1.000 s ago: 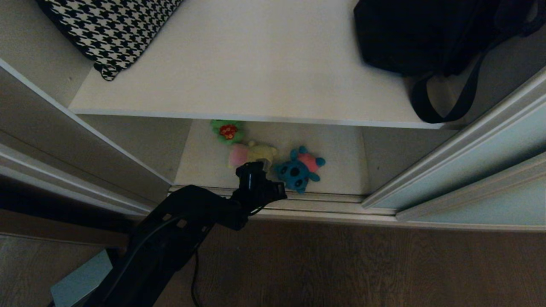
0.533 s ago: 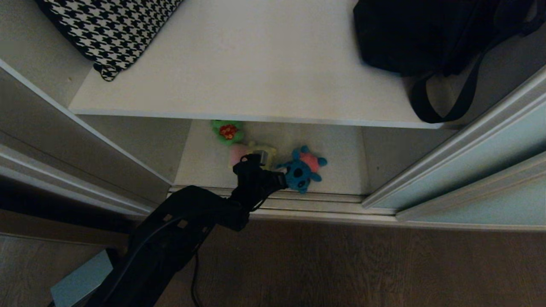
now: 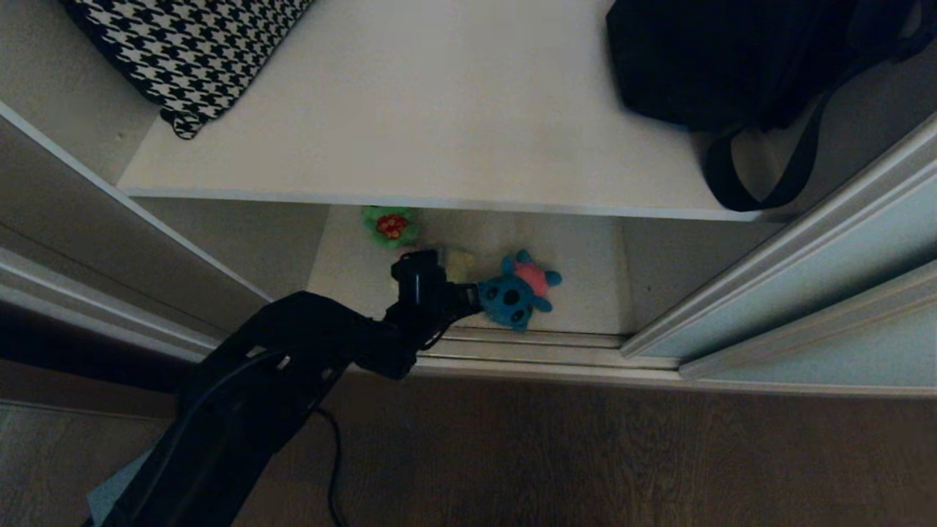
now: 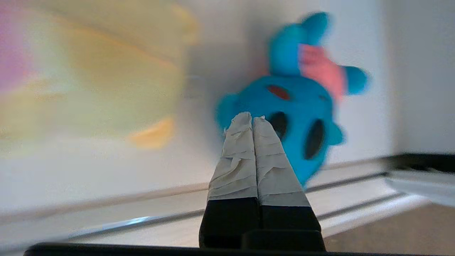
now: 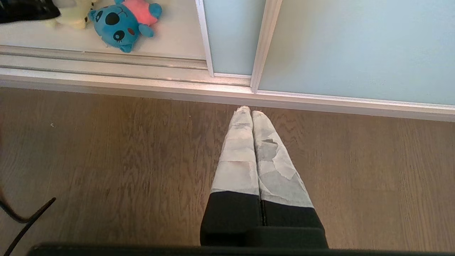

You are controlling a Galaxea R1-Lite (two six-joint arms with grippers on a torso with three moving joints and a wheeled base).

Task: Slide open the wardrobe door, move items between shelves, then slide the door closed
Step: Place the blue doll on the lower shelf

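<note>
Right gripper (image 5: 251, 113) parked above the wood floor (image 5: 106, 160), fingers pressed together, empty. Left gripper (image 4: 252, 119) reaches over the door track (image 3: 527, 351) into the lower shelf (image 3: 585, 293), fingers together, holding nothing, tips at the blue plush toy (image 3: 516, 290). Pale yellow plush (image 3: 460, 262) just beside it. Sliding wardrobe door (image 3: 820, 271) stands open at right. Upper shelf (image 3: 439, 132) carries a houndstooth cushion (image 3: 190, 51) and a black bag (image 3: 732, 58).

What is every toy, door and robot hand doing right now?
sliding wardrobe door: slid open to the right.
blue plush toy: lying on the lower shelf, not held.
yellow plush toy: lying on the same shelf, mostly hidden by the arm.
left gripper: jaws shut, empty, tips by the blue toy.
right gripper: jaws shut, empty, above the wood floor.
</note>
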